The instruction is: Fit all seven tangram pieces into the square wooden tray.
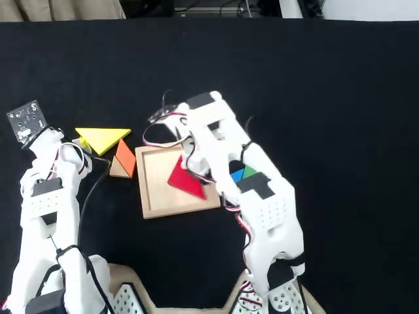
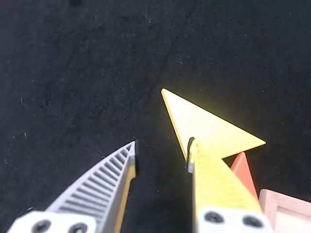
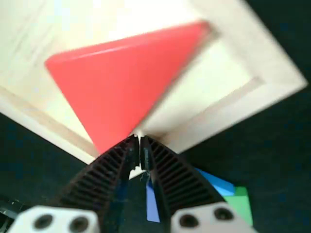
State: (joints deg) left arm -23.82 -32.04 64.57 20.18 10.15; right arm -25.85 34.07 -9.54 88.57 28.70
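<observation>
Locate the square wooden tray (image 1: 149,196) at the middle of the black table cover (image 1: 327,98). It holds one piece, the large red triangle (image 1: 185,178). One corner of the triangle reaches the tray's rim, so it is probably not seated flat.

The right gripper (image 3: 140,143) stands at that corner with its jaws closed together and nothing clamped between them. Treat this as a nudging posture, not a grasp. A blue piece (image 3: 216,183) and a green piece (image 3: 240,206) lie on the cover just beside the tray, beneath this arm.

The large yellow triangle (image 1: 101,137) and the orange parallelogram (image 1: 125,158) wait outside the tray's opposite side. The left gripper (image 2: 161,148) hovers empty with its jaws apart and one finger at the yellow triangle's edge — positioned so that you can take that piece next.
</observation>
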